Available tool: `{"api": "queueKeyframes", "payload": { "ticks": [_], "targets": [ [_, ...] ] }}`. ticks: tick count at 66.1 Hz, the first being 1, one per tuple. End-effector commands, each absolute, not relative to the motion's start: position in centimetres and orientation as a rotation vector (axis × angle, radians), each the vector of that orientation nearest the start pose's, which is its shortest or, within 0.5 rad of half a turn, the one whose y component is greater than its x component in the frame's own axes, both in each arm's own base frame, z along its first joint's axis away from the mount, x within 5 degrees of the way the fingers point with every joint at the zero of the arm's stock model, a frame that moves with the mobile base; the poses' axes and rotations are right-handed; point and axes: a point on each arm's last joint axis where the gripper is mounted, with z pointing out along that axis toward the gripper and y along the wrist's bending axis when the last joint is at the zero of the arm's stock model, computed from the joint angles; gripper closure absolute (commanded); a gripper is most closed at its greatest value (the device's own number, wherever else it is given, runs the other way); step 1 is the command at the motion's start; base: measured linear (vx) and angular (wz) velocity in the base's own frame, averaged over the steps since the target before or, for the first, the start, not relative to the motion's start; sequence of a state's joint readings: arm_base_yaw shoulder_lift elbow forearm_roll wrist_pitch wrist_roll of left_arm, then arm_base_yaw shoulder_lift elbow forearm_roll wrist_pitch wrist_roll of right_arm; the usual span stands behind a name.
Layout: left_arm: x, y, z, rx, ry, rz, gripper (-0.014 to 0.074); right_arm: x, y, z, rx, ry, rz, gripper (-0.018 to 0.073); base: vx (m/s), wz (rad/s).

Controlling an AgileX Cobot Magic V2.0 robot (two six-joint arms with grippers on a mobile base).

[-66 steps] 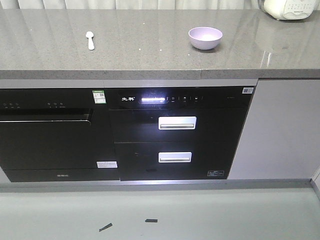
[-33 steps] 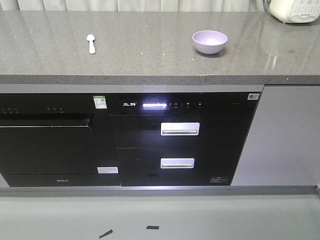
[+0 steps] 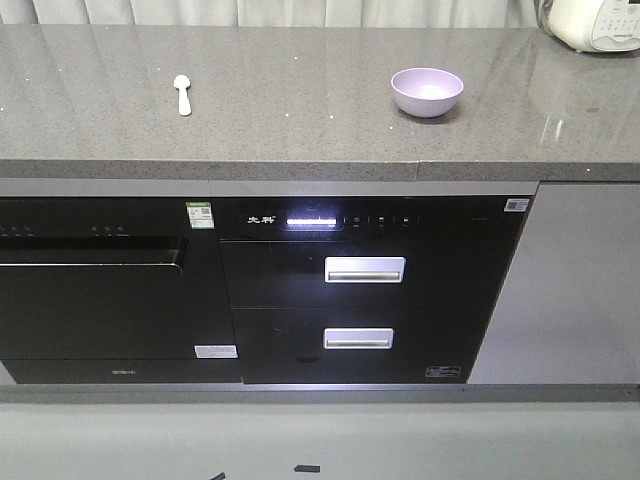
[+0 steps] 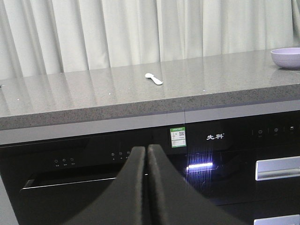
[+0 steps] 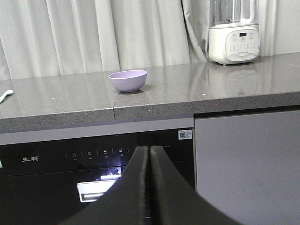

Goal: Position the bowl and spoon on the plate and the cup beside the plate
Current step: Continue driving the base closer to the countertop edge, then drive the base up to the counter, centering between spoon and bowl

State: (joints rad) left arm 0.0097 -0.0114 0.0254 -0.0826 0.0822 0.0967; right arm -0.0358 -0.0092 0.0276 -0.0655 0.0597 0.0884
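- Above and beyond the left gripper (image 4: 146, 149), the spoon (image 4: 153, 78) lies flat on the grey countertop (image 4: 93, 98), a little right of the fingertips' line. Its oval head is the end farther from the gripper.
- Both dark fingers of the left gripper are pressed together with nothing between them. They sit below the counter edge, facing the black appliance front (image 4: 70, 178).
- Far to that gripper's right, the bowl (image 4: 286, 57) is cut by the frame edge.
- Fingers of the right gripper (image 5: 149, 149) likewise meet tip to tip, holding nothing, low before the black control panel.
- Up and slightly left of the right gripper, the bowl stands upright on the countertop, close to a seam in the stone.
- At the far left of that gripper's view, most of the spoon shows.
- Up and to its right, a white blender (image 5: 233, 33) stands at the back of the counter, against the curtain (image 5: 70, 33).
- From the front, spoon and bowl lie well apart, neither touching anything but the counter.
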Motion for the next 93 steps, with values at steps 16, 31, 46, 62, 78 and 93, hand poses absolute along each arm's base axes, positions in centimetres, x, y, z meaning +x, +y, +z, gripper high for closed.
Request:
{"api": "queueKeyframes", "payload": {
  "ticks": [16,31,46,62,78,93],
  "targets": [
    [5.66,0.04,19.47,-0.008,1.526,0.005,0.0602,5.62,-0.21,20.13,0.044,1.487,-0.014,0.0564,0.07,0.01],
    [5.66,0.04,19.47,-0.008,1.526,0.005,0.0602,5.62,-0.21,20.12,0.044,1.488,-0.014,0.0564,0.07,0.02],
    [5.66,0.04,19.47,-0.008,1.526,0.005,0.0602,5.62,-0.21,20.12,0.044,1.488,-0.014,0.0564,0.08,0.02],
    [5.66,0.04,19.47,-0.008,1.526,0.005,0.0602,5.62,-0.21,20.12,0.044,1.488,-0.014,0.0564,0.08,0.01],
    [5.66,0.04,19.47,-0.008,1.526,0.005,0.0602,5.62,-0.21,20.12,0.044,1.488,-0.014,0.0564,0.07,0.0],
    [5.66,0.04,19.47,-0.008,1.526,0.005,0.0602,5.62,-0.21,20.12,0.044,1.488,-0.014,0.0564,0.06,0.01]
  ]
}}
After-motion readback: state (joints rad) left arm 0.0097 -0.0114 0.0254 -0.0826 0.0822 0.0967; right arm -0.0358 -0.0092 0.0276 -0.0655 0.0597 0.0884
